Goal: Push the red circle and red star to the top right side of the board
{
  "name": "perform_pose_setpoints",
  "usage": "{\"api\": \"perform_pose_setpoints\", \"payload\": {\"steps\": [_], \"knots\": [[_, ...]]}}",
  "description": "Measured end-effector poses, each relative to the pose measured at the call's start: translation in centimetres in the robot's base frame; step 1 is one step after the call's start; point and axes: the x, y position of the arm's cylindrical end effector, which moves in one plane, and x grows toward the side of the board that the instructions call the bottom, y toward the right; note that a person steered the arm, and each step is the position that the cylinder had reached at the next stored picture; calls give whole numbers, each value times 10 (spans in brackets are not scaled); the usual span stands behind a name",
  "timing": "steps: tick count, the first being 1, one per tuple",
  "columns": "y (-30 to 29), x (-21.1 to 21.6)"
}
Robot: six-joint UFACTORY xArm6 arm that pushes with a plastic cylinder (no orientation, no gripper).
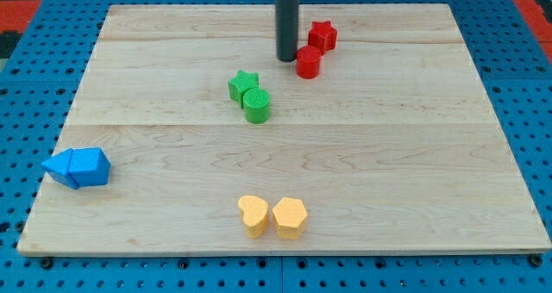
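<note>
The red circle (309, 62) lies on the wooden board (388, 138) near the view's top centre. The red star (323, 36) sits just above and to the right of it, almost touching. My tip (287, 59) is at the end of the dark rod, just left of the red circle and very close to it. Both red blocks are left of the board's top right corner.
A green star (243, 84) and a green cylinder (256, 105) sit together left of and below the tip. Two blue blocks (78, 167) lie at the left edge. A yellow heart (253, 215) and a yellow hexagon (290, 217) lie near the bottom edge.
</note>
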Motion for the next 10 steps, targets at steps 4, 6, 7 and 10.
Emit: {"api": "perform_pose_setpoints", "payload": {"steps": [4, 6, 7, 10], "knots": [[28, -73], [22, -70], [-71, -55], [9, 33]]}}
